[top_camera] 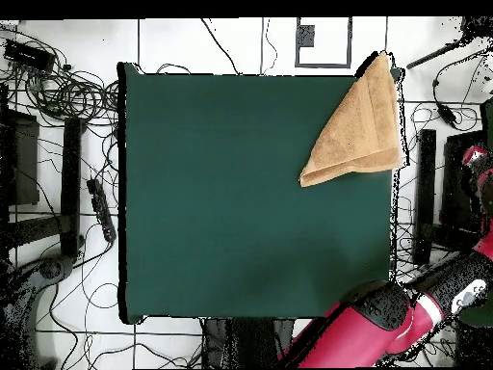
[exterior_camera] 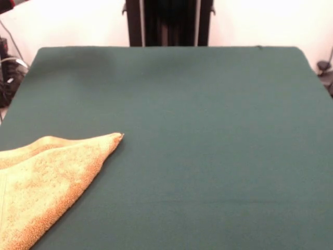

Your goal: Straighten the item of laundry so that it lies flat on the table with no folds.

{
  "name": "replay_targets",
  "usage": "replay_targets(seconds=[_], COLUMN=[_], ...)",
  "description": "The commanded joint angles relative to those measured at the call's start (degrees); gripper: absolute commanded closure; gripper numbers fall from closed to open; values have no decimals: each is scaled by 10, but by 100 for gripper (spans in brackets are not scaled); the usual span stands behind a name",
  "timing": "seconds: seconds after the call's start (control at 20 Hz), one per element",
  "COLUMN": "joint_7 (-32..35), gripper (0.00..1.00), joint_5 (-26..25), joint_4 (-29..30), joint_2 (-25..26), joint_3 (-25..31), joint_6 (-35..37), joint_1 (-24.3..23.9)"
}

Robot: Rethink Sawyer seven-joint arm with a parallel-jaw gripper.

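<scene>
The orange-yellow towel (top_camera: 358,130) lies folded into a rough triangle at the top right corner of the green table (top_camera: 231,193) in the overhead view. One tip reaches past the table's corner, and a pointed tip faces the table's middle. In the front view the towel (exterior_camera: 47,182) sits at the lower left, with a folded layer on top, and runs out of the picture. The table (exterior_camera: 208,130) fills most of the rest of that view. My red arm (top_camera: 385,323) is drawn back off the table at the bottom right of the overhead view. The front view doesn't show the gripper.
Cables (top_camera: 58,87) and black stands (top_camera: 72,183) lie on the floor to the left of the table in the overhead view. More stands and cables (top_camera: 428,193) are at the right. The robot's pedestal (exterior_camera: 169,23) stands behind the table's far edge.
</scene>
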Motion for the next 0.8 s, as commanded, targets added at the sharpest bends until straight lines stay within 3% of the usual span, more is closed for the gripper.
replay_targets(seconds=[0.05,0.2,0.3,0.6,0.7,0.8], joint_7=[42,-24,-56,-184,-216,-207], gripper=[100,100,100,100,100,100], joint_5=[121,177,207,314,331,332], joint_4=[-13,-166,-216,-287,-309,-332], joint_2=[46,140,180,263,290,317], joint_3=[-11,-1,2,14,-1,-21], joint_6=[93,121,123,123,138,164], joint_1=[-5,49,68,106,113,116])
